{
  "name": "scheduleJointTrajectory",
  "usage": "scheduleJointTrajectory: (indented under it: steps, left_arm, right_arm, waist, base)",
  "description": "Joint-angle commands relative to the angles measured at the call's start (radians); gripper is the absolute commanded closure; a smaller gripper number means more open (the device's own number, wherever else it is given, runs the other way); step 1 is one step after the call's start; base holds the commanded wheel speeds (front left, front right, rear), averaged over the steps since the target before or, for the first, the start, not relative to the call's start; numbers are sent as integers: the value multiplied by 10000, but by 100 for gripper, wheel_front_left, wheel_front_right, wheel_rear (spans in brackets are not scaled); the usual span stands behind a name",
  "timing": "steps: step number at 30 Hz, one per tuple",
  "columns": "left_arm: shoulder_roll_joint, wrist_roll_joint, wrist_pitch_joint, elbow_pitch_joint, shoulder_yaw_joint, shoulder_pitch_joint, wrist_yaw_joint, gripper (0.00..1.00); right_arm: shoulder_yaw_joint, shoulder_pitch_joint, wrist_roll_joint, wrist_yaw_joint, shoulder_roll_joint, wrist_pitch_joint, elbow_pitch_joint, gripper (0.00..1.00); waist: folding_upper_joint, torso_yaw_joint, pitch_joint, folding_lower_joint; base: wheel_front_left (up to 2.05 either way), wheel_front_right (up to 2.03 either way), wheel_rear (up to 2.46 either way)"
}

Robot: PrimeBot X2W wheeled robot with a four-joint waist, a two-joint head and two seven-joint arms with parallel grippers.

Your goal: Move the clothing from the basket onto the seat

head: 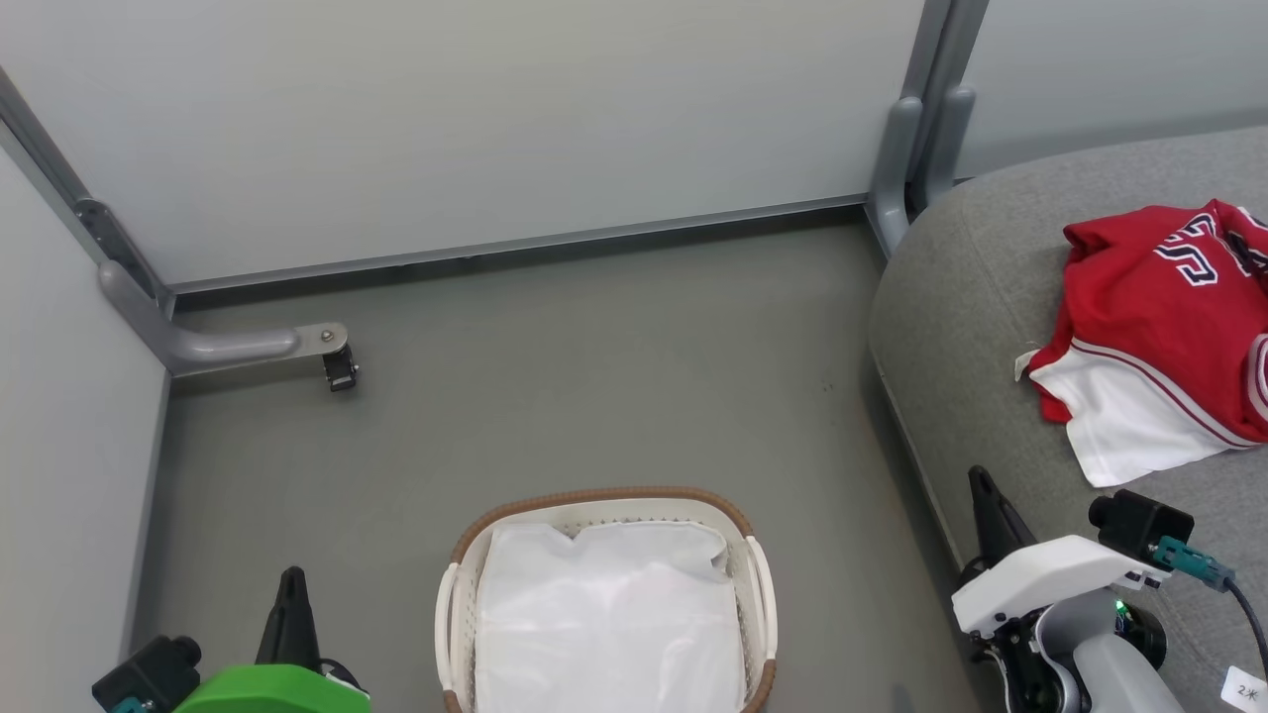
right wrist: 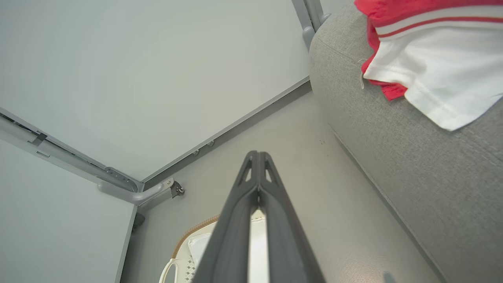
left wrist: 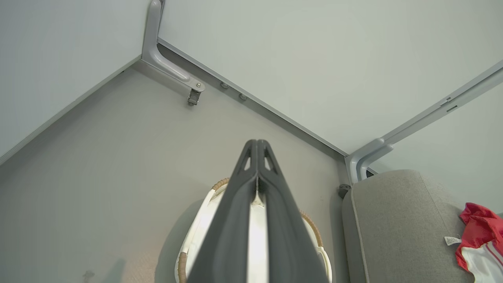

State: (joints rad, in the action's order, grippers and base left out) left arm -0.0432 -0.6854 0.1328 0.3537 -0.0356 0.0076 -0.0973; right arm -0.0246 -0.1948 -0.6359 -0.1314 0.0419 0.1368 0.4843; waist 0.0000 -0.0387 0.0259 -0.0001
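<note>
Near the left edge of the seat (head: 981, 327) the clothing (head: 1159, 327) looks soft, light and floppy, likely best pinched at a bunched red fold, while the basket (head: 604, 498) holds a white sheet (head: 604, 614) and the left gripper (head: 292, 584) and right gripper (head: 984, 490) are closed, holding nothing.

The left pincer (left wrist: 257, 142) and right pincer (right wrist: 257, 153) have long dark grey fingers with triangular cut-outs near the tips. A green shell (head: 272, 690) covers the left wrist, a white shell (head: 1040, 579) the right, where a teal plug (head: 1194, 566) feeds a dark cable (head: 1246, 606) beside a black camera block (head: 1139, 525).
</note>
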Motion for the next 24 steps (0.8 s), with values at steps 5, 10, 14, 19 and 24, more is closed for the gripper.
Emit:
scheduleJointTrajectory:
  steps: [5, 10, 14, 19, 24]
  left_arm:
    - [-50, -893, -231, -264, -127, -377, -73, 100]
    - [-54, -1566, -411, -329, -178, -450, -90, 100]
    - [-57, -2061, -542, -381, -217, -501, -104, 100]
    - [-61, -2669, -711, -449, -265, -571, -130, 100]
    - [-65, -3222, -863, -510, -312, -625, -152, 100]
  right_arm:
    - [159, -9, -961, 4, 51, -237, -389, 100]
    - [261, 66, -1665, 4, 56, -418, -559, 100]
    - [337, 112, -2191, 5, 59, -557, -680, 100]
    - [425, 173, -2832, 4, 64, -722, -832, 100]
    - [510, 244, -3414, 5, 67, -873, -966, 100]
  waist:
    - [0, 22, -13, 1]
    - [0, 42, -24, 1]
    - [0, 57, -34, 1]
    - [0, 77, -45, 1]
    - [0, 96, -57, 1]
  base:
    - [0, 0, 0]
    - [0, 0, 0]
    - [0, 0, 0]
    - [0, 0, 0]
    - [0, 0, 0]
